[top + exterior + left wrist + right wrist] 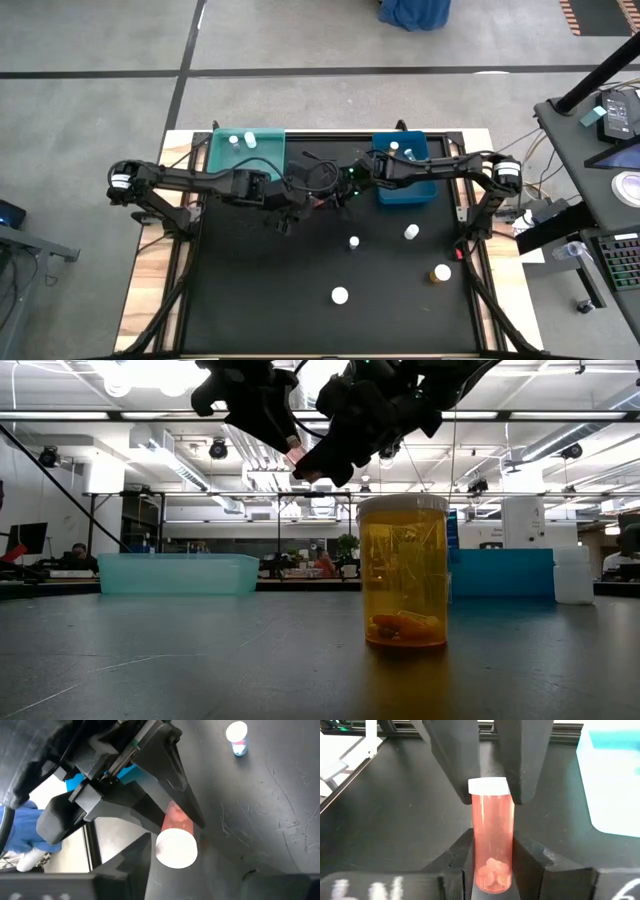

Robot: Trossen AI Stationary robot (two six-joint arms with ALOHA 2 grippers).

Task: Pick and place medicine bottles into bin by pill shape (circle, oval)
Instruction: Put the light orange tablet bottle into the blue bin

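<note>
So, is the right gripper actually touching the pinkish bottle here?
Touching. The right wrist view shows the right gripper closed on the pinkish bottle, one finger against each side of its body.

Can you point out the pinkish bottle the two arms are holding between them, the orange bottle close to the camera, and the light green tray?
pinkish bottle (492,830): right wrist view, clear body.
orange bottle (403,575): low view, body's middle.
light green tray (178,574): low view, front wall.

A pinkish white-capped bottle (491,834) hangs midair between both arms; other bottles dot the mat.
</note>
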